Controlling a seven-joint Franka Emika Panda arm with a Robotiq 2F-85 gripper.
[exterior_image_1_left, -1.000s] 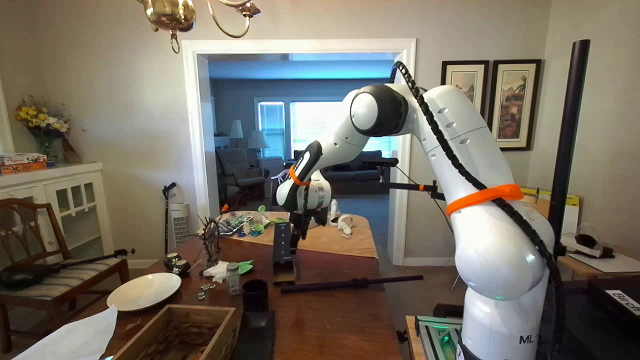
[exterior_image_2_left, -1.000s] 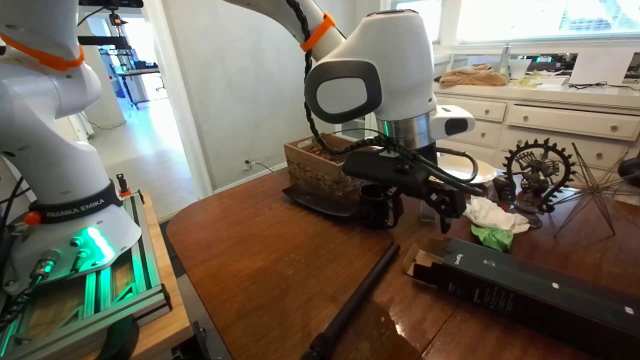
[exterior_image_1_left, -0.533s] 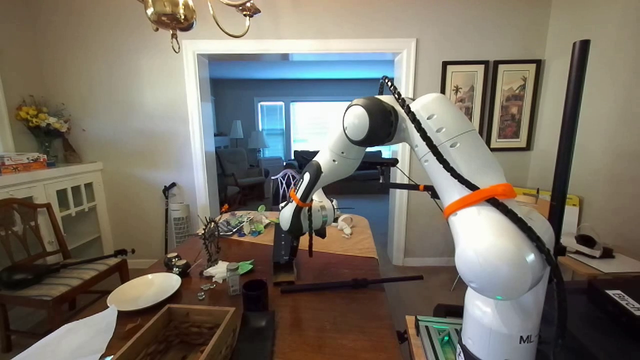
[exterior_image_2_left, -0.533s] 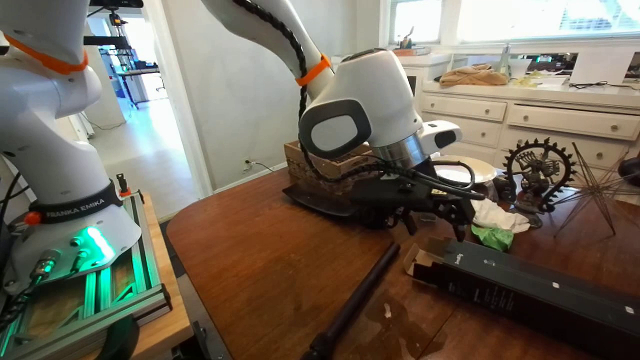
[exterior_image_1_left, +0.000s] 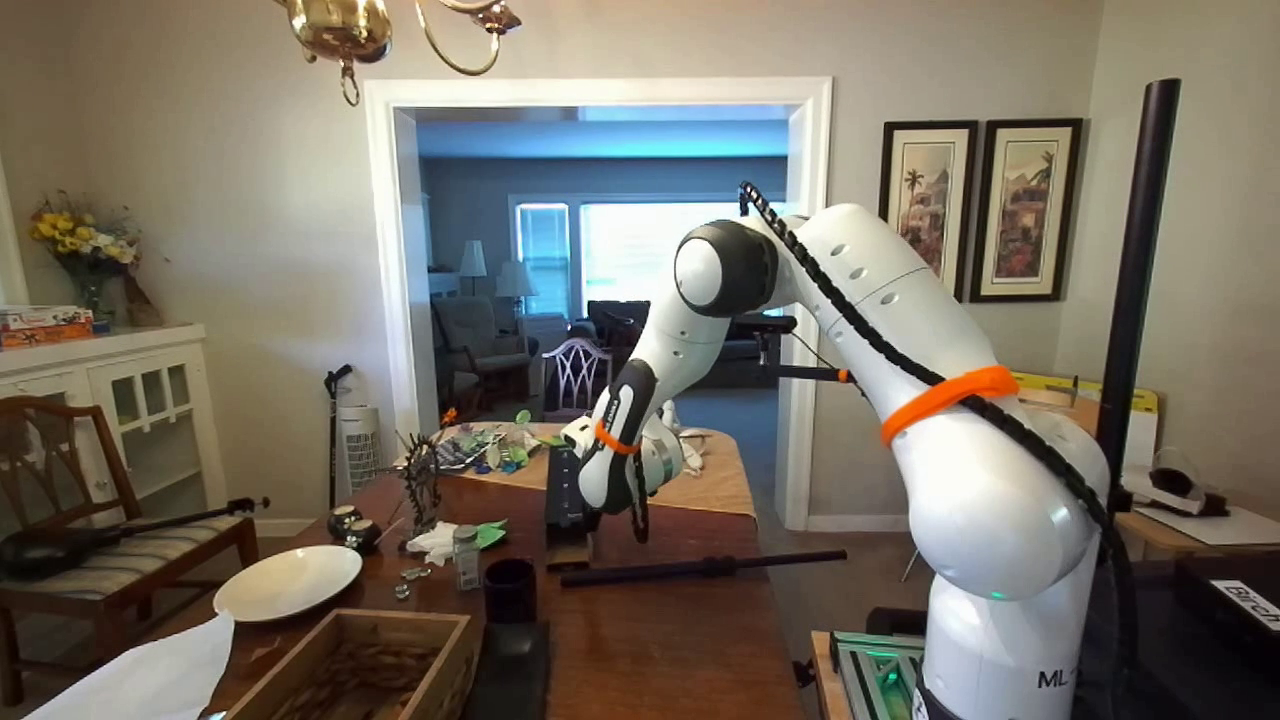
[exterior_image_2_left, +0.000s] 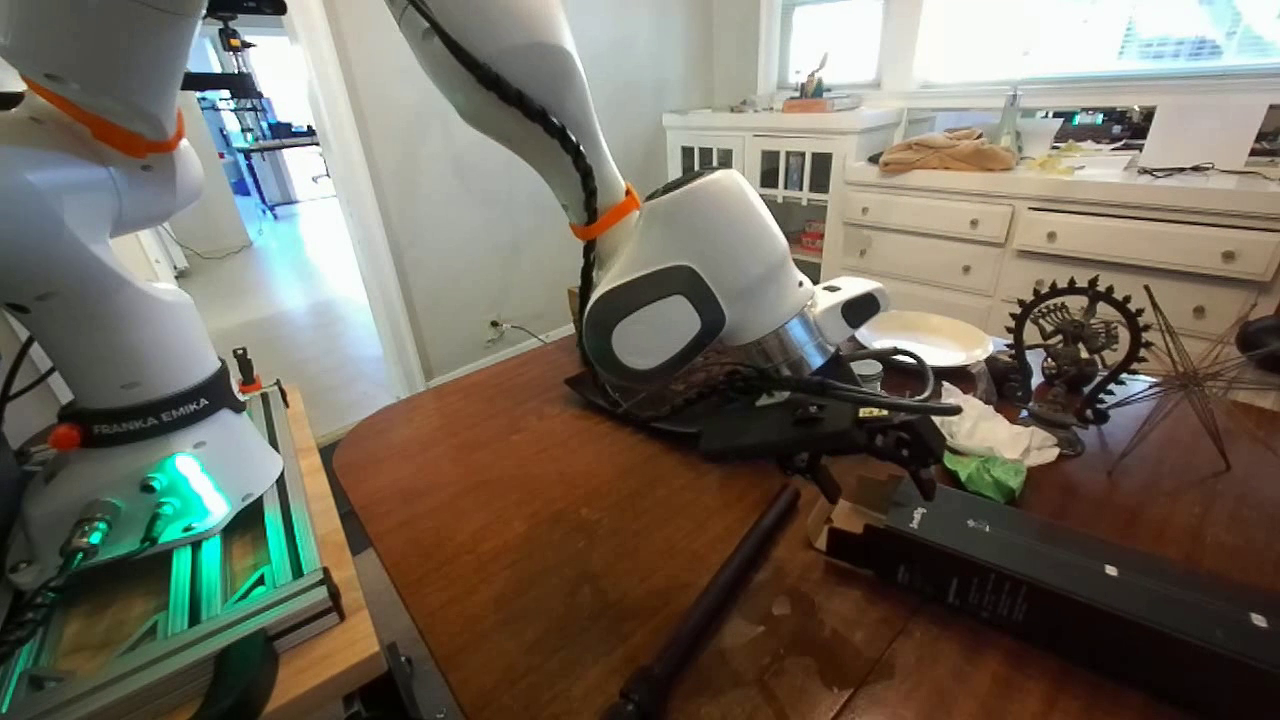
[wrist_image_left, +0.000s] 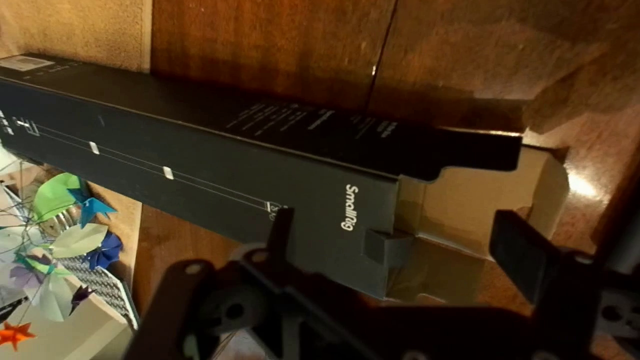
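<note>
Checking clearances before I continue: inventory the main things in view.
Polished wooden table: one, brown, foreground
Long open-ended cardboard box: one, black, on table
Slender rod: one, black, near box
Rectangular wooden crate: one, brown, on table
Cylindrical cup: one, black, near crate
Round shallow plate: one, white, near crate
Spiky-ringed figurine: one, dark, on table
Lidded jar: one, clear, beside cup
Jointed robot arm: one, white, over table
Two-finger gripper: one, black, open near box

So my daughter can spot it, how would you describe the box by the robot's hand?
Over the brown wooden table, find the robot's open hand. Right by it lies a long black box, one end open. Unlike the thin black pole nearby, it is flat-sided and lettered SmallRig.
</note>
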